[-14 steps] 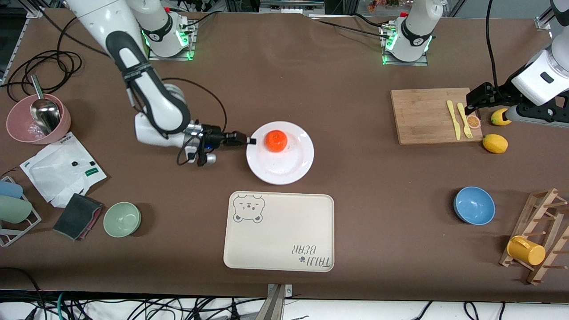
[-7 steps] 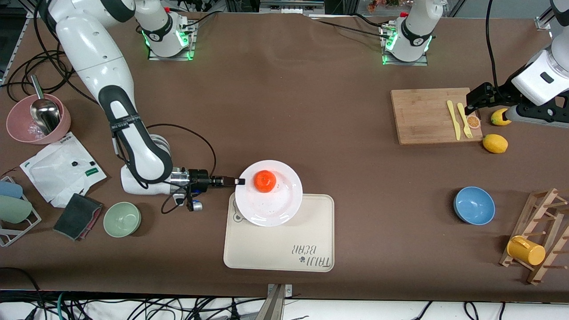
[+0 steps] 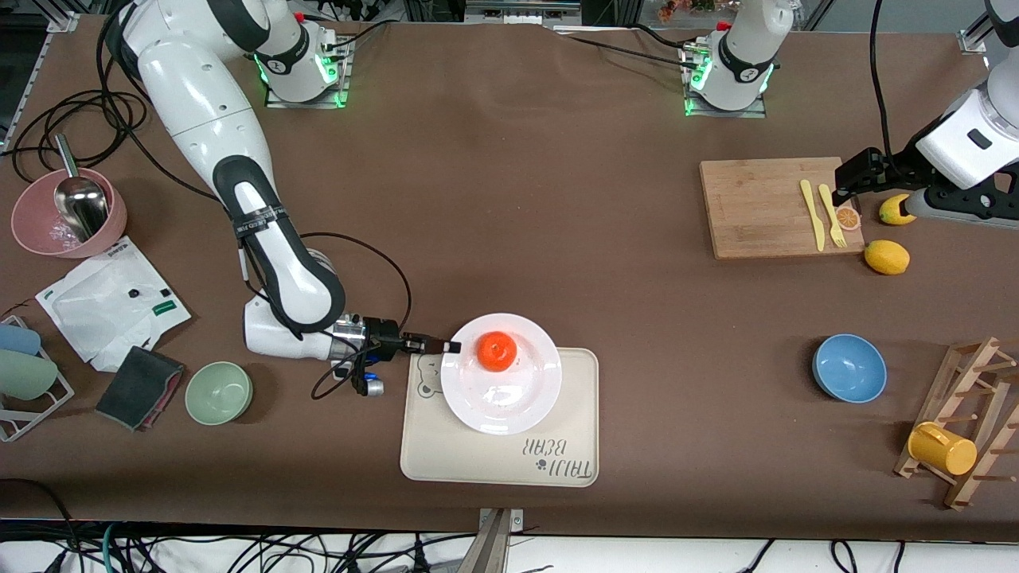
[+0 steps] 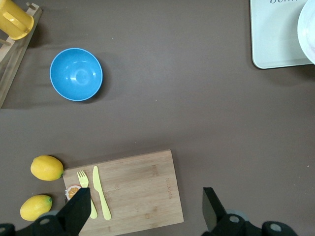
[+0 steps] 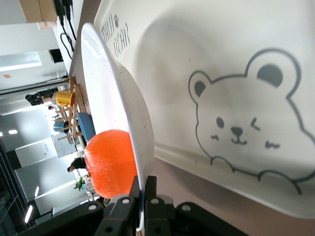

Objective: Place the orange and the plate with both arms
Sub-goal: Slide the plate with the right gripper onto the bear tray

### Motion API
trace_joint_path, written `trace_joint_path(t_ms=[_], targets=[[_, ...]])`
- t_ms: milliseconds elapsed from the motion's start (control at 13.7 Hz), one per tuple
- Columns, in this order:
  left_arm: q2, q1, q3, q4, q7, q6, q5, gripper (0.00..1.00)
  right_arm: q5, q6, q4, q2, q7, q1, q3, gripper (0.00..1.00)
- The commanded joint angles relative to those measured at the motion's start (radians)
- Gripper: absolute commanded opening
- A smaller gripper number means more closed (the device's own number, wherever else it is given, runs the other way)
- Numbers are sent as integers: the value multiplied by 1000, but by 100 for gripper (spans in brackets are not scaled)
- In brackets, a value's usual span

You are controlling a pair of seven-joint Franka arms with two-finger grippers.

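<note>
Right gripper [image 3: 450, 347] pinches plate [image 3: 509, 398] rim; wrist view: plate above tray [image 5: 236, 88].

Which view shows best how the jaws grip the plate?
The right wrist view: the right gripper is shut on the plate rim, orange beside it. The front view shows the plate over the tray; the left wrist view shows only its edge.

brown table [image 3: 509, 159] — bear tray [image 3: 499, 446], cutting board [image 3: 756, 207], lemons [image 3: 887, 257], bowls [image 3: 849, 368]
</note>
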Motion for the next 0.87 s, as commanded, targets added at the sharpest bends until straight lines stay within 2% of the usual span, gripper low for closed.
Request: trace_joint_path(t_ms=[0, 509, 801], targets=[[-14, -8, 2, -8, 15, -6, 30, 100, -19, -10, 104, 65, 36, -2, -4, 0], [-14, -7, 2, -10, 15, -6, 30, 100, -19, 18, 167, 130, 14, -3, -5, 0], [-14, -7, 2, -10, 15, -6, 30, 100, -19, 18, 165, 137, 4, -2, -5, 0]])
